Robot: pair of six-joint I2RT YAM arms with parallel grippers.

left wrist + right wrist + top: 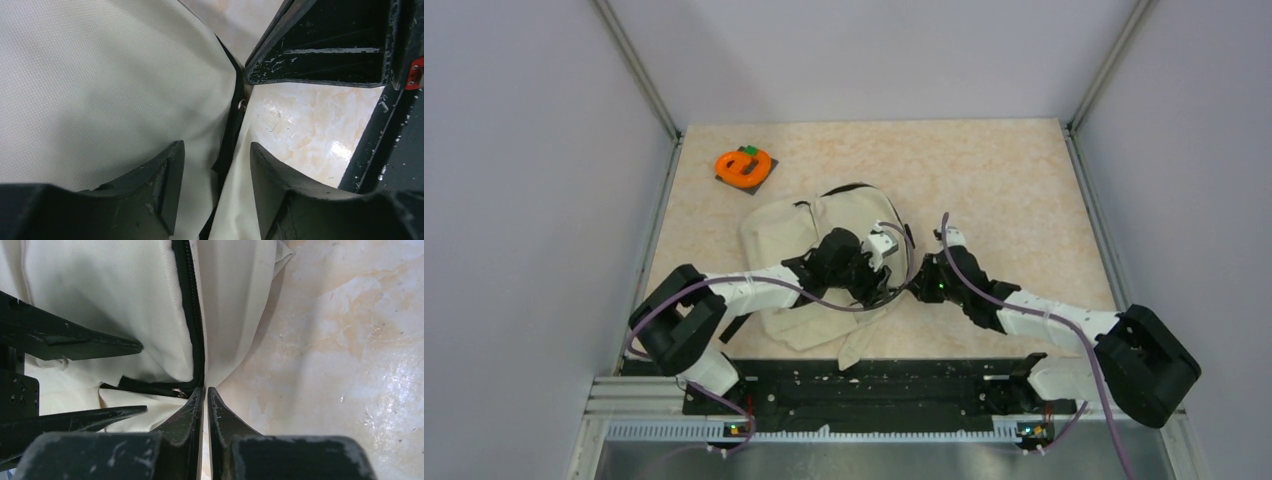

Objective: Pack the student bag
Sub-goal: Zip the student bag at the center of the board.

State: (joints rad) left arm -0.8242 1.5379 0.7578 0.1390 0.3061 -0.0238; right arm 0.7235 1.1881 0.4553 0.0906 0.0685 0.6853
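Note:
The student bag [794,240], cream fabric with black zipper trim, lies crumpled mid-table. My left gripper [882,272] is on its right side; in the left wrist view [216,150] it is open, its fingers astride the black zipper edge [231,130] with cream cloth [100,90] between them. My right gripper [921,280] meets the bag's right edge; in the right wrist view [205,390] its jaws are pressed together on a thin fold of bag fabric below the zipper [192,315]. A small metal zipper pull [178,390] sits just left of its tip.
An orange ring-shaped object [744,165] lies on a dark square pad at the table's far left. The beige tabletop [1014,190] is walled by grey panels. The left gripper's fingers [90,346] show in the right wrist view; the right gripper's fingers [320,55] show in the left wrist view.

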